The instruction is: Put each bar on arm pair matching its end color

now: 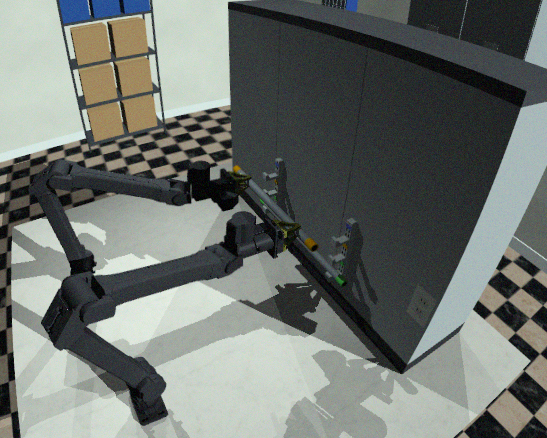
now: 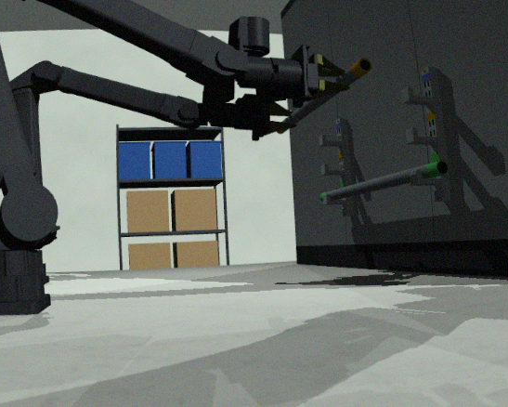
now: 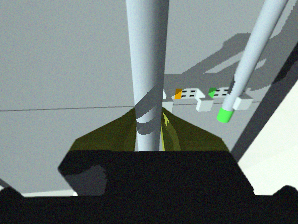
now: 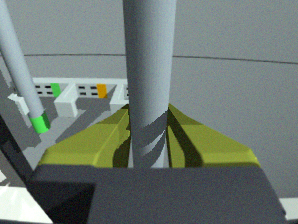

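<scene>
Currently, the grey metal bar with orange ends (image 1: 268, 197) (image 2: 309, 107) (image 3: 149, 50) (image 4: 150, 50) is up off the wall rack (image 1: 352, 235) (image 2: 442, 93), in front of it. In the exterior view it slants across the upper middle of the frame, its near orange end to the right. The left gripper (image 1: 242, 184) (image 2: 286, 119) (image 3: 148, 112) has its fingers partly open, closed around the bar near its far end; the right gripper (image 1: 292, 228) (image 2: 345, 80) (image 4: 148, 111) grips it likewise, toward the near end. The grey metal bar with green ends (image 1: 321, 262) (image 2: 382, 182) (image 3: 260, 40) (image 4: 17, 65) lies at the right of the exterior view on the lowest pair of rack arms, by the green label (image 2: 435, 158). Above it, the middle pair, with orange labels, carries no bar.
</scene>
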{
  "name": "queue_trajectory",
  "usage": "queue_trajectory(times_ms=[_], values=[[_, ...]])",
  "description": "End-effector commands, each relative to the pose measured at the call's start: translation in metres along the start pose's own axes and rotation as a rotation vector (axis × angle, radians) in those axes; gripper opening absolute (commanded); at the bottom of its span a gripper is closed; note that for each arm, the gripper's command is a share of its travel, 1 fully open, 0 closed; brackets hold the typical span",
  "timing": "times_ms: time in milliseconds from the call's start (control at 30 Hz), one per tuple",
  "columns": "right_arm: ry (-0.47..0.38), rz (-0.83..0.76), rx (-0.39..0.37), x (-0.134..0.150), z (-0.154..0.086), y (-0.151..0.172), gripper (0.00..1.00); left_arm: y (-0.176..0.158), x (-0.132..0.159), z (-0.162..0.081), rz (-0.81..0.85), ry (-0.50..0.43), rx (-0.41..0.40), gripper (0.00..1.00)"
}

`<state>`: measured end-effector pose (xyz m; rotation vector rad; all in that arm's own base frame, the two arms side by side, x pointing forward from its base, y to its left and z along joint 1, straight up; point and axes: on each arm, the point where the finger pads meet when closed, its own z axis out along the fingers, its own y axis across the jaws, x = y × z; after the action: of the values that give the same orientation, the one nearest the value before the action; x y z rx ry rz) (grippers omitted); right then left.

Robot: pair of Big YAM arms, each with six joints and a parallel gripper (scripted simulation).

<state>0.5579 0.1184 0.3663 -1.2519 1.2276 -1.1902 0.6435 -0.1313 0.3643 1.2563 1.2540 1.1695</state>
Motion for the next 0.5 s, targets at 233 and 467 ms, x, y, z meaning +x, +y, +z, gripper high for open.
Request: queue_trajectory(times_ms=[233, 467], values=[[0.009, 0.027, 0.099, 0.004, -0.025, -0.046, 0.00, 0.050, 0.005, -0.027, -0.019, 0.008, -0.100, 0.00], [0.009, 0.027, 0.099, 0.004, -0.037, -0.044, 0.00, 0.048, 0.005, -0.038, -0.019, 0.008, -0.100, 0.00]])
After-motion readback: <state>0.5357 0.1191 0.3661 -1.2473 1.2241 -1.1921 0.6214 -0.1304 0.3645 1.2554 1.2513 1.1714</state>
